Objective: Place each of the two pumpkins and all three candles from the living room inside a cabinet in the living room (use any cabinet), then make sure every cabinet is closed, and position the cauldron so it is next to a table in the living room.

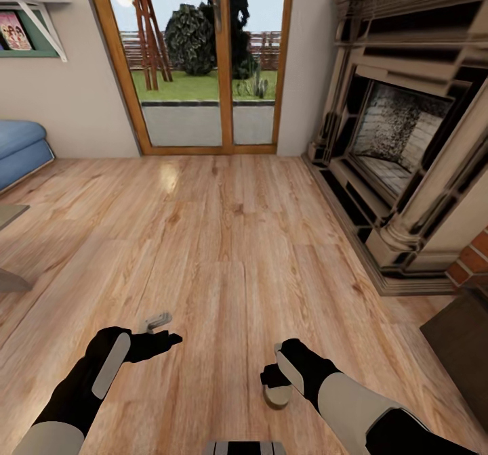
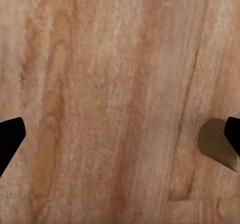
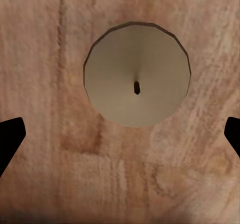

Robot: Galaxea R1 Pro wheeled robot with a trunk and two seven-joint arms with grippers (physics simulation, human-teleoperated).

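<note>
Wood plank floor (image 1: 224,238) under both arms. Right gripper (image 3: 120,134) spread wide, fingers apart, hovering directly over a candle (image 3: 136,74) standing on the floor, not touching. Left gripper (image 2: 120,134) also apart, empty. Fireplace (image 1: 400,137) right, glass door (image 1: 196,55) ahead.

Bare wooden floor (image 1: 230,238) runs open from the robot's arms up to the glass door (image 1: 203,62) at the far wall. The fireplace (image 1: 400,143) closes off the right side of the floor, its stepped base jutting onto the boards, and a dark block (image 1: 461,347) sits at the near right edge. At the left edge, a blue sofa (image 1: 20,147) and the corner of a low table (image 1: 10,214) intrude slightly. A candle (image 3: 136,74) stands upright on the floor under the right gripper (image 1: 272,374), with free boards all round it. The left gripper (image 1: 159,330) hangs over empty boards, fingers spread wide.
</note>
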